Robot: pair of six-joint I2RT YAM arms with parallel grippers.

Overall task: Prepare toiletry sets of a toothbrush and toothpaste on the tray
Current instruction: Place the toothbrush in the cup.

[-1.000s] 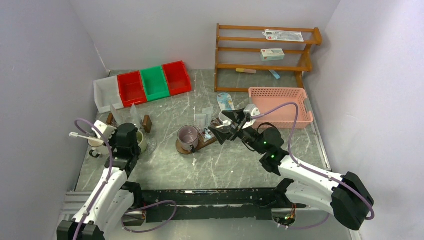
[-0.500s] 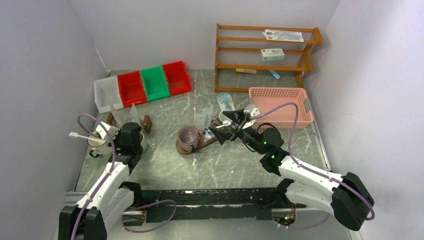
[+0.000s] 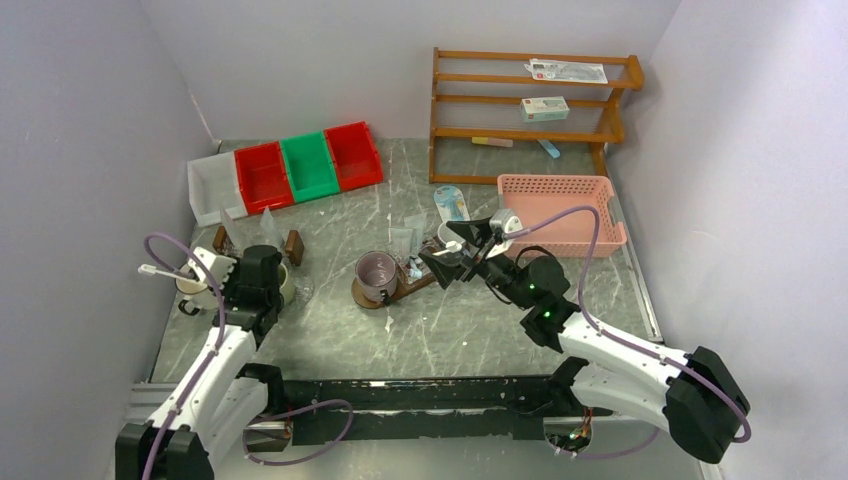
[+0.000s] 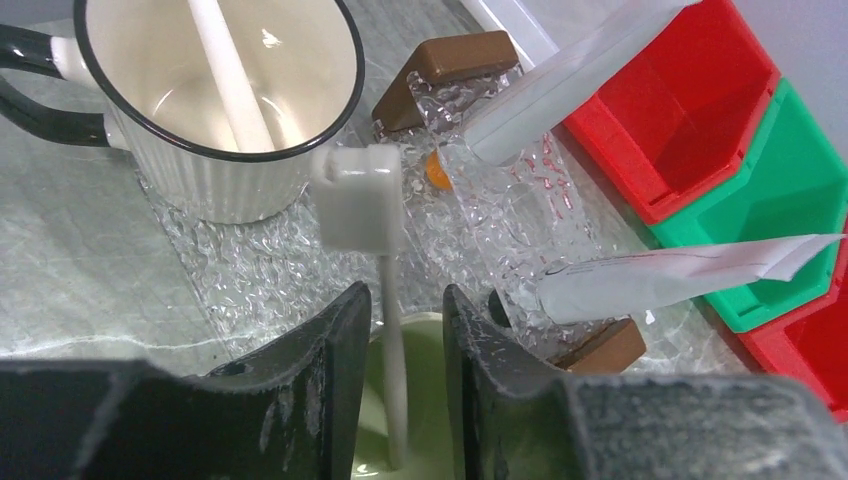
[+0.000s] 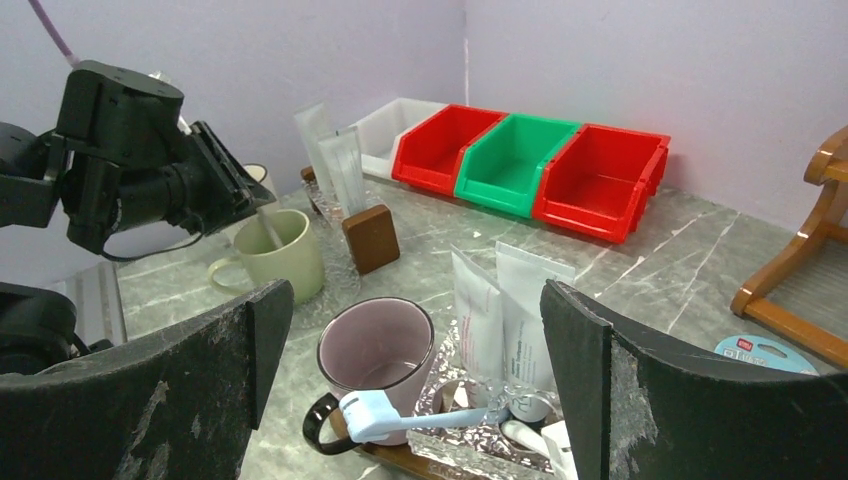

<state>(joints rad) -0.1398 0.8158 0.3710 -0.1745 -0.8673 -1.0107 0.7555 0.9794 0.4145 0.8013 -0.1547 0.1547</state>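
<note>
Four mugs carry the scene. At the left end of the tray [image 3: 418, 281] stands a purple mug [image 5: 375, 345]. A pale blue toothbrush [image 5: 400, 415] lies at its foot, and white tubes [image 5: 505, 305] stand upright just behind, toward the tray's middle.

Well to the left of the tray sits a green mug [image 5: 283, 258], and farther left a white mug [image 4: 215, 110] with a black rim, both at a clear crinkled dish [image 4: 500, 190] with brown wooden ends. A white handle [image 4: 228, 70] leans inside the white mug. A white toothbrush [image 4: 358, 200] stands upright in the green one, head up.

The left jaws flank that toothbrush's stem, slightly parted, with a gap on each side, gripping nothing. The right jaws hang spread wide over the tray's right end, holding nothing.

From above, the left arm covers most of the green mug. Only the left wrist view shows the gap beside the stem, and two leaning tubes [image 4: 570, 80] across the dish. The right wrist view alone makes out the blue brush. Behind the tray, red, green and white bins [image 3: 308, 165] line up.
</note>
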